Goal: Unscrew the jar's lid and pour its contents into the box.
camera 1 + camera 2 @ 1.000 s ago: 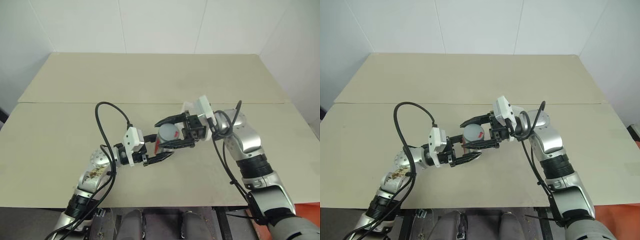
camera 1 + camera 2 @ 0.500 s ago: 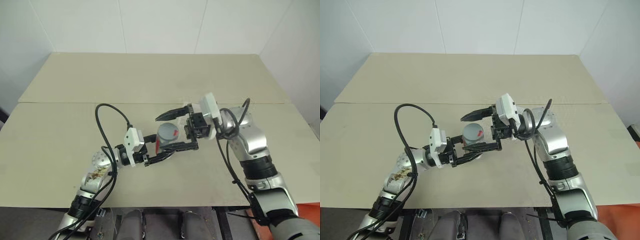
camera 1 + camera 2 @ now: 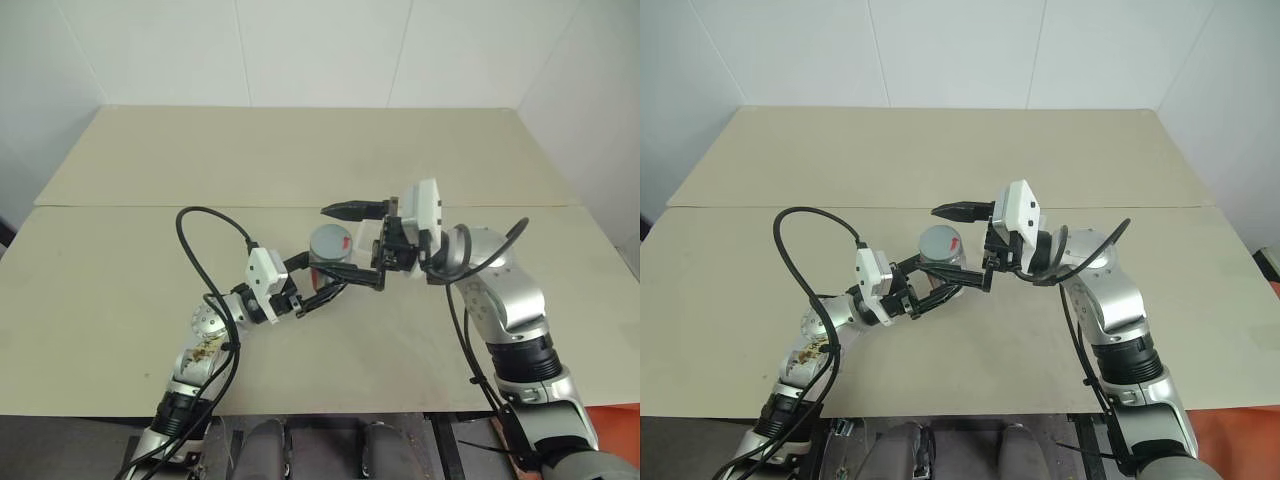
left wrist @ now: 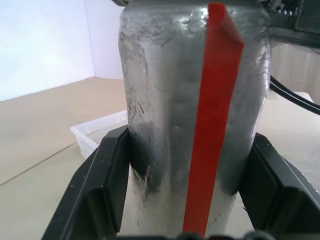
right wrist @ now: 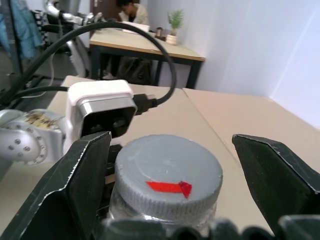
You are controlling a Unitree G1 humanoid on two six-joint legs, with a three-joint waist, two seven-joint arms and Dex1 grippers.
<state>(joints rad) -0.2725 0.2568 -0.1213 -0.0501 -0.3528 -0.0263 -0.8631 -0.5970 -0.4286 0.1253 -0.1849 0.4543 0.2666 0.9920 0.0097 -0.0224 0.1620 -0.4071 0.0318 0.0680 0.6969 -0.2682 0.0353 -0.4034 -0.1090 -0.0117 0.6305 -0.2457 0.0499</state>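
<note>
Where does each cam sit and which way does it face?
Left and right eye views: on the head, looking forward and down at the table; both arms show.
Left wrist view: along the left gripper, shut on the jar; box behind.
Right wrist view: along the open right gripper, facing the lid.
Shared: the jar appears in all.

Jar [image 4: 175,115]: clear body looking smudged grey, one red vertical stripe. Lid [image 5: 167,170]: grey, small red arrow mark on top. Box [image 4: 97,132]: clear, whitish translucent plastic. Bench [image 3: 300,160]: plain beige, no pattern. Left hand [image 3: 325,287]: black fingers, white block behind. Right hand [image 3: 352,245]: black fingers, white block, silver arm, black cable.
</note>
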